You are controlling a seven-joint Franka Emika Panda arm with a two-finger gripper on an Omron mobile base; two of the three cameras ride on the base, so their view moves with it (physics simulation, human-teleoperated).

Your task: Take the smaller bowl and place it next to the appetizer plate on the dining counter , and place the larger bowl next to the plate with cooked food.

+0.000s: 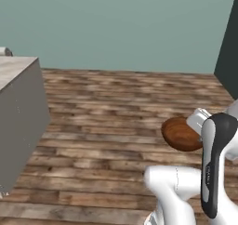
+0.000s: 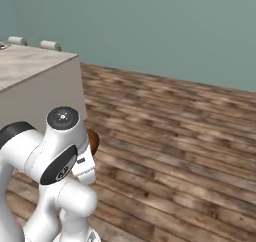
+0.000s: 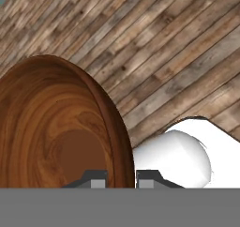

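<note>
The end effector (image 3: pixel 117 178) is pinching the wall of the small glossy reddish-brown wooden bowl (image 3: pixel 56 127), its two dark fingertips (image 3: pixel 96 178) nearly closed, one inside the rim and one outside. The bowl is being carried tipped on edge in mid-air, well above the plank wooden floor (image 1: pixel 107 108) and beside the white arm (image 1: pixel 214 163). The long beige marble-patterned desk (image 2: pixel 25 71) is standing off to the arm's left, well apart from the bowl, with padded stool tops (image 2: pixel 50 45) beyond its far edge. Judging by this, the first bowl is lifted and in transit; its placing by the appetizer plate is not yet done, and the larger bowl's whole move is remaining.
</note>
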